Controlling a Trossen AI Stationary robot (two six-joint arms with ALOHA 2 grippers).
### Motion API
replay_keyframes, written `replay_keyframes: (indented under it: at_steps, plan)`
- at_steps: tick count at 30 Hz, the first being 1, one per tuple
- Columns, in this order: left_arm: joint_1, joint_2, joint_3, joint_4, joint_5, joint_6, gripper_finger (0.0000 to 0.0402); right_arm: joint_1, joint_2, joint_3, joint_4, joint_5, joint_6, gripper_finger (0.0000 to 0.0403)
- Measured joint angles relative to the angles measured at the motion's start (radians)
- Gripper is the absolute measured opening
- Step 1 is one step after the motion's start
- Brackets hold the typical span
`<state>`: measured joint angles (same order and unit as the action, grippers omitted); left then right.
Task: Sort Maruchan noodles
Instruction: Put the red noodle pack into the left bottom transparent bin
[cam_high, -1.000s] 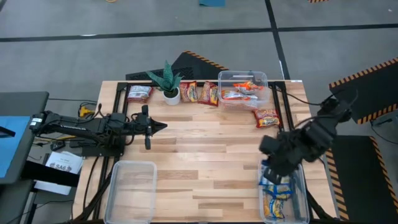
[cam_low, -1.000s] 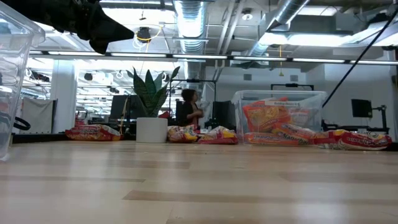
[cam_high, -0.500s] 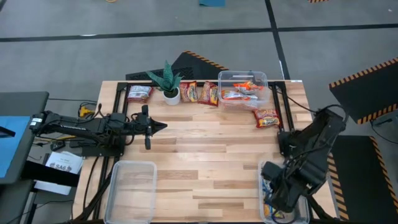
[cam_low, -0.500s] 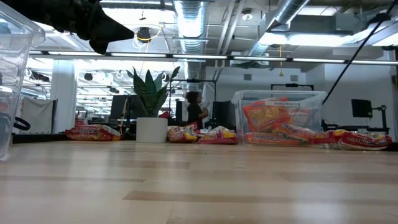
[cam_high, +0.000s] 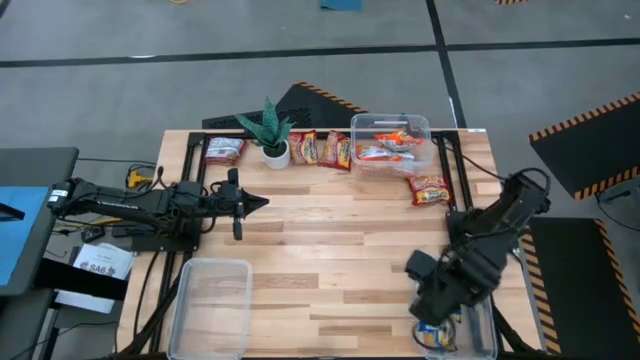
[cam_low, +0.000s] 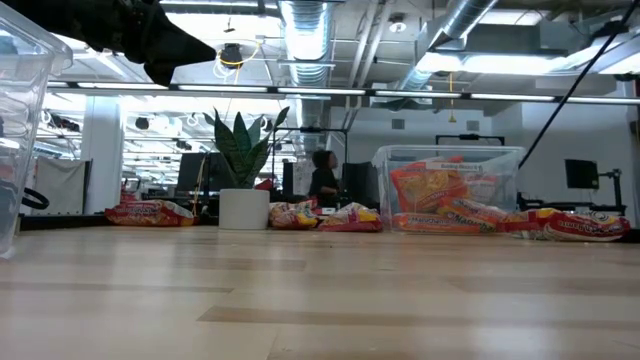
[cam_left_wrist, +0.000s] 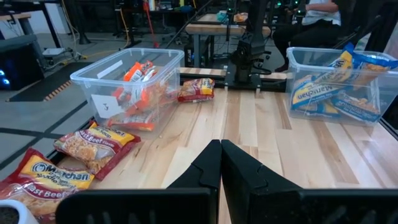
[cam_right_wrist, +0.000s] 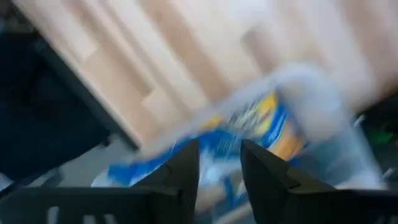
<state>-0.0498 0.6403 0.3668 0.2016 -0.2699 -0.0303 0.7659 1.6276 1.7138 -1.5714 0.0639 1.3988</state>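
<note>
The left hand (cam_high: 262, 203) is clenched, its 2 fingers (cam_left_wrist: 208, 165) pressed together with nothing between them. It hangs over the left half of the tabletop (cam_high: 330, 240), pointing toward the middle. Near it, at the front left corner, stands a clear bin (cam_high: 210, 305) with nothing visible inside.

Along the far edge, from left to right: 1 noodle packet (cam_high: 223, 150) lies flat at the far left corner, then a green plant (cam_high: 267, 128) in a white pot, then 2 red-and-orange packets (cam_high: 322, 149) lying side by side just beside the pot. Next stands a second clear bin (cam_high: 391, 143) holding several orange-and-red packets (cam_left_wrist: 138, 84). Just outside its right front corner, 1 more red packet (cam_high: 429, 189) lies flat on the wood.

At the front right corner stands a third clear bin (cam_high: 478, 325) containing blue-and-yellow packets (cam_left_wrist: 329, 93). The right hand (cam_high: 428, 306) is above this bin at its left rim. In the right wrist view its 2 fingers (cam_right_wrist: 186, 168) stand apart, released, with nothing between them, and a blue-and-yellow packet (cam_right_wrist: 249, 124) lies blurred beyond them inside the bin.

In the low view, a person (cam_low: 324, 176) shows in the room behind the tabletop.
</note>
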Motion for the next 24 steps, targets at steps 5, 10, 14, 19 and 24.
replay_keyframes:
  at_steps: [5, 10, 14, 19, 24]
  plan:
    - [0.0, 0.0, 0.0, 0.0, 0.0, 0.0, 0.0, -0.116, 0.0, 0.0, 0.0, 0.132, -0.211, 0.0178]
    - [0.0, 0.0, 0.0, 0.0, 0.001, -0.001, 0.0, -0.268, 0.0, -0.004, 0.002, 0.309, -0.366, 0.0193]
    - [0.0, 0.0, 0.0, -0.011, 0.006, -0.014, 0.0, -0.388, -0.01, -0.093, 0.002, 0.365, -0.412, 0.0193]
    - [0.0, 0.0, 0.0, -0.035, 0.047, -0.027, 0.0, -0.483, -0.097, -0.325, 0.015, 0.368, -0.36, 0.0192]
    - [0.0, 0.0, 0.0, -0.029, 0.055, -0.049, 0.0, -0.564, -0.249, -0.593, 0.057, 0.415, -0.197, 0.0192]
